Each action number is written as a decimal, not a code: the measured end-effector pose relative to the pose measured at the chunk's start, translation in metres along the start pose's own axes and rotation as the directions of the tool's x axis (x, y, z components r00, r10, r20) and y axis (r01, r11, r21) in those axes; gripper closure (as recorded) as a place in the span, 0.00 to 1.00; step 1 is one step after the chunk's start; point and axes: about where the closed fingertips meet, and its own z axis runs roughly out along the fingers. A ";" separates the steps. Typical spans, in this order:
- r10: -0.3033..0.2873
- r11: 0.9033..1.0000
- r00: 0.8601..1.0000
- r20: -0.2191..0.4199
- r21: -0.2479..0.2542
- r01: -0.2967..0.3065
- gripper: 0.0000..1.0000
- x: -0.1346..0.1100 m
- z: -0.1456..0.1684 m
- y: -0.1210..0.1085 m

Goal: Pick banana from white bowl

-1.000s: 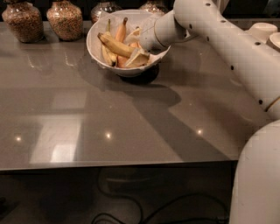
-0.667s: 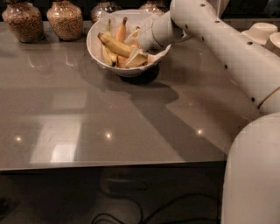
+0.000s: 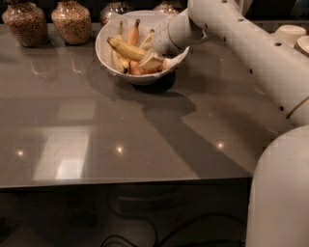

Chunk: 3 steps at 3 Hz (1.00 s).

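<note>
The white bowl (image 3: 107, 52) stands at the back of the grey table and holds several yellow and orange-brown bananas. One yellow banana (image 3: 124, 48) lies across the top of the pile, pointing toward the gripper. My gripper (image 3: 148, 50) reaches down into the right side of the bowl from the white arm (image 3: 227, 34). It sits at the near end of that top banana. The bananas under the gripper are partly hidden.
Two glass jars of brown contents (image 3: 25, 23) (image 3: 71, 20) stand at the back left, with two more jars (image 3: 115, 8) behind the bowl. Small cream bowls (image 3: 289, 34) sit at the back right. My white base (image 3: 280, 193) fills the lower right. The table's front edge (image 3: 120, 182) runs below.
The arm's wrist has stayed almost in place over the bowl's right rim. The bowl and bananas lie about as before.
</note>
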 end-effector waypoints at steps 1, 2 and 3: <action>-0.040 0.999 0.999 -0.020 -0.005 0.040 1.00 -0.010 -0.025 0.002; -0.069 0.998 0.996 -0.050 0.003 0.070 1.00 -0.018 -0.061 0.005; -0.061 0.998 0.998 -0.029 0.023 0.062 0.81 -0.026 -0.103 0.015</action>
